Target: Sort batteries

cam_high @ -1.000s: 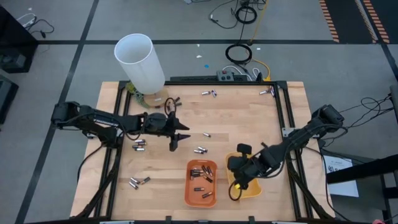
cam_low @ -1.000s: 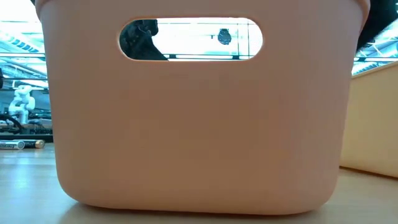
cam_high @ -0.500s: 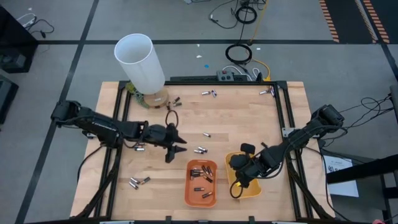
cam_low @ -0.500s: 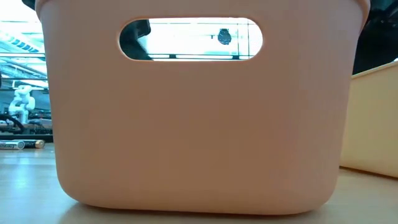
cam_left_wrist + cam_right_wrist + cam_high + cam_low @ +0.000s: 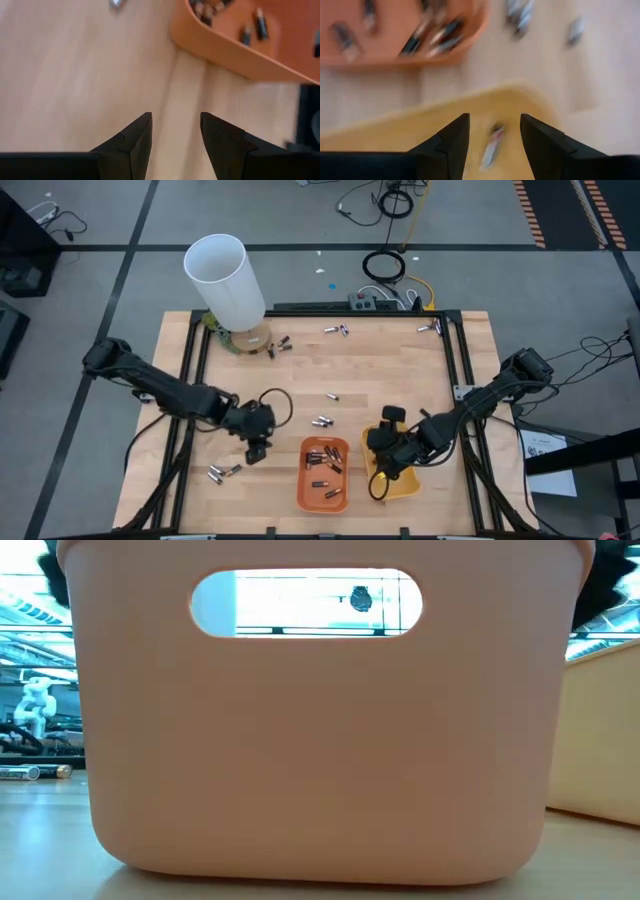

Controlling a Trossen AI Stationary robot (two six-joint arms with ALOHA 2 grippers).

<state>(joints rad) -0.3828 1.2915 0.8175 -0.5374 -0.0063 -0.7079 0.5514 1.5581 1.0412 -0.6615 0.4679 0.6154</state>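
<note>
Small batteries lie scattered on the wooden table, among them a pair (image 5: 320,421) at the middle and three (image 5: 222,472) at the near left. Dark batteries (image 5: 322,460) lie in the orange tray (image 5: 304,498). My left gripper (image 5: 256,452) (image 5: 175,117) hangs open over bare wood just left of that tray, with nothing between its fingers. My right gripper (image 5: 384,468) (image 5: 494,117) stands open over the yellow tray (image 5: 405,485). A silvery battery (image 5: 491,146) shows blurred in the yellow tray below the right fingers, apart from them.
A tall white tube (image 5: 225,280) stands at the far left corner, with more batteries (image 5: 336,330) along the far edge. In the low view the orange tray's wall (image 5: 320,740) fills the picture, and the yellow tray (image 5: 600,730) stands to its right.
My left gripper has swung from the middle of the table toward the near edge, ending beside the orange tray's left side, and has tipped to point more steeply down. It has left the low view's window through the tray handle.
</note>
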